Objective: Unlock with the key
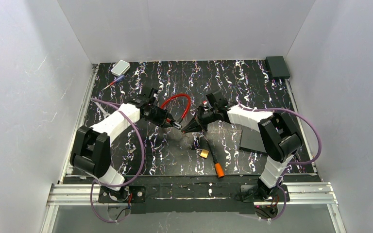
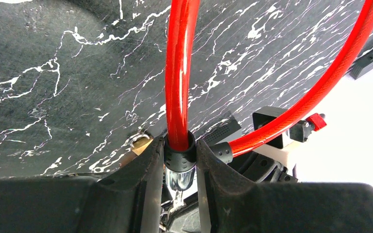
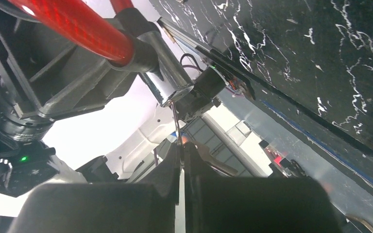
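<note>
The red cable lock (image 2: 177, 73) is clamped by the left gripper (image 2: 179, 151); the key (image 3: 176, 121) is pinched by the right gripper (image 3: 182, 148). Both are closed.

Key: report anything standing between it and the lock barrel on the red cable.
Nothing visible does. The thin silvery metal key, pinched in the right end effector, runs straight to the chrome lock barrel on the glossy red cable, which the left end effector clamps at its black collar. Whether the tip is seated cannot be told.
</note>
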